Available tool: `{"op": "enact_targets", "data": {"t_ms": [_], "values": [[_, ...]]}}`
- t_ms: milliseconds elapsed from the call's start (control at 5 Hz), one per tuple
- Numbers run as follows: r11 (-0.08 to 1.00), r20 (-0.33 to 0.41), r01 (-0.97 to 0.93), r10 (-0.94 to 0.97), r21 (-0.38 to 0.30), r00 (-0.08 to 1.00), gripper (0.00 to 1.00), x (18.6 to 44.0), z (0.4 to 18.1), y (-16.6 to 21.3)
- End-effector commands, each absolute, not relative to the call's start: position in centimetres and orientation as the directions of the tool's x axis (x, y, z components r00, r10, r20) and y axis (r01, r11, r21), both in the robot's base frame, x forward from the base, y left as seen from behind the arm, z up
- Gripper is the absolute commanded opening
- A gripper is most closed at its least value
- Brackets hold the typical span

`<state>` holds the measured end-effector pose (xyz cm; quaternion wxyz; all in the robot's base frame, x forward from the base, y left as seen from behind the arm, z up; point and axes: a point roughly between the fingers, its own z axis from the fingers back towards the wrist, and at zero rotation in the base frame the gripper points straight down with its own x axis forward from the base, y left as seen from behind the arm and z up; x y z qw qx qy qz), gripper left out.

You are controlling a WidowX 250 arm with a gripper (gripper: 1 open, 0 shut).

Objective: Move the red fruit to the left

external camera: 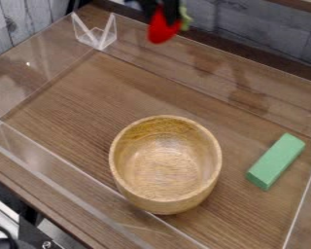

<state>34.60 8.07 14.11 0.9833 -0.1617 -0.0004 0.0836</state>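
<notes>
"Red fruit (162, 29), where is it?"

"Up near the table's (86, 112) far edge in the view, about in the middle, with its green top (185, 21) showing on the right side."

"And the jaws (158, 12)?"

"Clenched on the fruit, as far as I can make out. They're dark and blurred at the top of the picture, and the fruit hangs right below them, its red part pointing down. I can't make out the separate tips."

"Is it touching the table?"

"Looks held above it, though I can't tell how high."

"What's around it?"

"A white wire-like piece (96, 32) is to its left, close to the table's far left corner. The wooden bowl (166, 163) sits well apart, toward the near edge, and the light green block (276, 161) lies by the right edge, angled."
</notes>
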Motion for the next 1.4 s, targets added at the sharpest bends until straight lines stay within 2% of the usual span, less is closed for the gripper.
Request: {"op": "enact_targets", "data": {"t_ms": [0, 400, 1200], "values": [[0.944, 0.035, -0.154, 0.172, -0.291, 0.985, 0.0, 35.0, 15.2, 9.7], [0.944, 0.011, -0.18, 0.191, -0.276, 0.982, 0.0, 35.0, 12.9, 10.8], [0.956, -0.014, -0.163, 0.165, -0.243, 0.986, 0.0, 35.8, 9.2, 10.8]]}}
